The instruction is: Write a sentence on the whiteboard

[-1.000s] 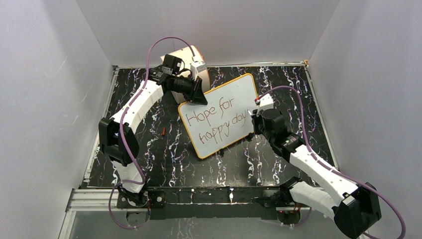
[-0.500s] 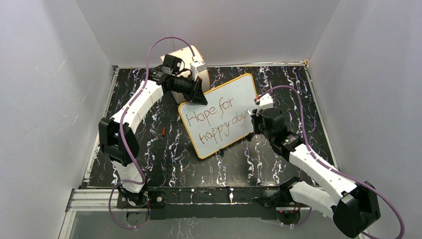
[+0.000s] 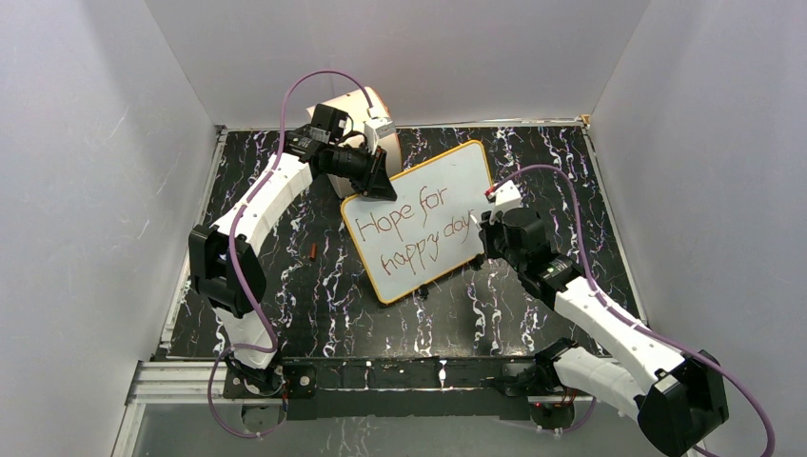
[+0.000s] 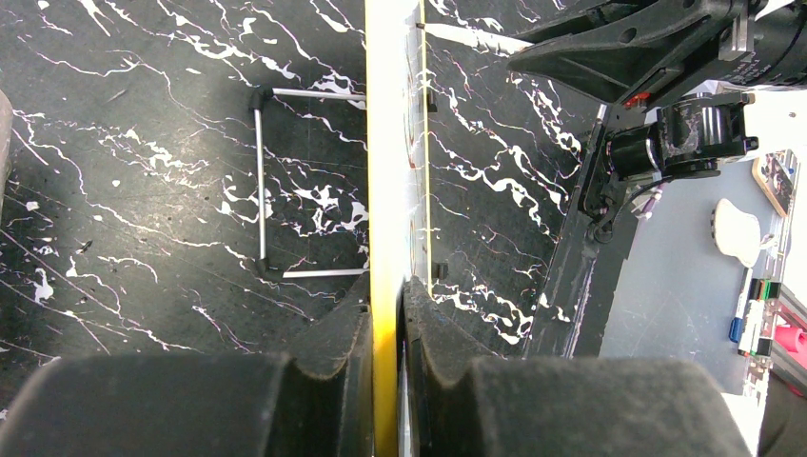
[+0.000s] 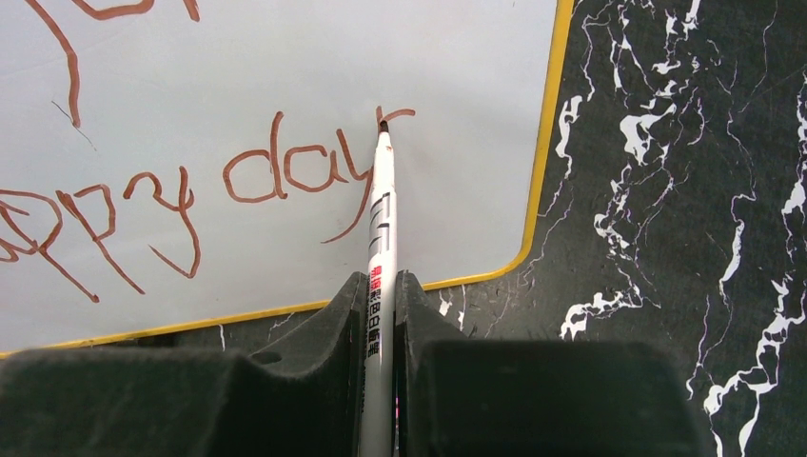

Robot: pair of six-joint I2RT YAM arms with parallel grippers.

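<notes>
The whiteboard point(image 3: 423, 221) with its orange-tan rim stands tilted on the black marbled table. Red-brown lettering point(image 3: 414, 231) on it reads "Hope for" above "happy day". My left gripper point(image 3: 381, 186) is shut on the board's top left edge; the left wrist view shows the yellow rim point(image 4: 385, 190) edge-on between the pads. My right gripper point(image 3: 481, 233) is shut on a white marker point(image 5: 381, 238). The marker's tip point(image 5: 383, 125) touches the board at the start of a short stroke just right of "day" point(image 5: 295, 171).
A cream drum point(image 3: 366, 109) stands behind the left gripper. A small red-brown cap point(image 3: 312, 251) lies on the table left of the board. A wire stand point(image 4: 262, 181) props the board from behind. Grey walls enclose three sides.
The right gripper with the marker has shifted slightly along the end of "day"; a short new stroke shows after the "y". The left arm and board have not moved.
</notes>
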